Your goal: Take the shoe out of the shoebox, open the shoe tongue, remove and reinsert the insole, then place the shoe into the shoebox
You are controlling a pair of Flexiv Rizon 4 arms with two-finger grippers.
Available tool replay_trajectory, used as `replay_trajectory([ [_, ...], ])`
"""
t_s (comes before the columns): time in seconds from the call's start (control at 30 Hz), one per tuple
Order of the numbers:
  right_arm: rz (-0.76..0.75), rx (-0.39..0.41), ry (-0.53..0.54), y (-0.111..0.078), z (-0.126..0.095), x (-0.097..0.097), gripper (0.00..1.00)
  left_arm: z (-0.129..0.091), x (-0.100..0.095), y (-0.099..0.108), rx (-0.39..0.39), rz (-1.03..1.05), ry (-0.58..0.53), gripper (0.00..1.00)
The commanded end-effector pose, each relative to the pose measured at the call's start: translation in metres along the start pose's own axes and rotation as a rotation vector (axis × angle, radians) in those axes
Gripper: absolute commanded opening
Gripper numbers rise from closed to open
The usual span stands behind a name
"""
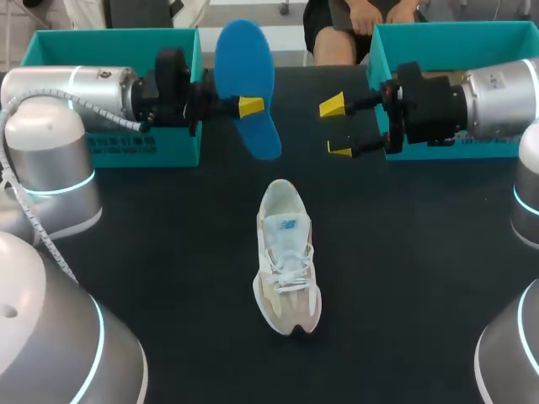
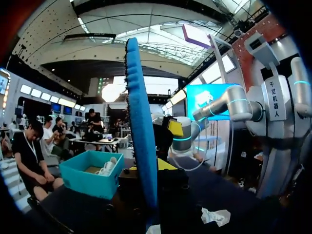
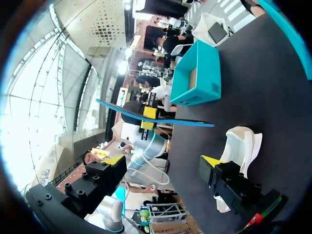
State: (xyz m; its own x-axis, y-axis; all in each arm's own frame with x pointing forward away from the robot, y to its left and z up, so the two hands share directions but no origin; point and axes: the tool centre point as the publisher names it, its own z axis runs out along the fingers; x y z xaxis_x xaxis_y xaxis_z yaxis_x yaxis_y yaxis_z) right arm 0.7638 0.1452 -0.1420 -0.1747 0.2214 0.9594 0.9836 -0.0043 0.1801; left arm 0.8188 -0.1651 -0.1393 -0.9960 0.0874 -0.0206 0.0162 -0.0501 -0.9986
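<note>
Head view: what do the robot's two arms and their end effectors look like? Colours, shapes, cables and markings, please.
The left arm and right arm are silver-white cylinders with rounded joints ringed by glowing cyan bands, and each ends in a black wrist block. The left end effector and right end effector have black fingers with wedge-shaped bright yellow tips. A white coiled cable runs along the left arm.
</note>
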Motion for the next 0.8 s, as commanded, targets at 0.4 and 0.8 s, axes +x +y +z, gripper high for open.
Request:
replay_trajectory([
  [0.4, 0.000, -0.002, 0.000, 0.000, 0.002, 0.000, 1.00, 0.000, 0.005, -0.001, -0.043, 0.632, -0.117, 0.00],
  [0.8, 0.000, -0.002, 0.000, 0.000, 0.002, 0.000, 1.00, -0.009, -0.009, 0.015, 0.021, 1.107, -0.151, 0.00],
])
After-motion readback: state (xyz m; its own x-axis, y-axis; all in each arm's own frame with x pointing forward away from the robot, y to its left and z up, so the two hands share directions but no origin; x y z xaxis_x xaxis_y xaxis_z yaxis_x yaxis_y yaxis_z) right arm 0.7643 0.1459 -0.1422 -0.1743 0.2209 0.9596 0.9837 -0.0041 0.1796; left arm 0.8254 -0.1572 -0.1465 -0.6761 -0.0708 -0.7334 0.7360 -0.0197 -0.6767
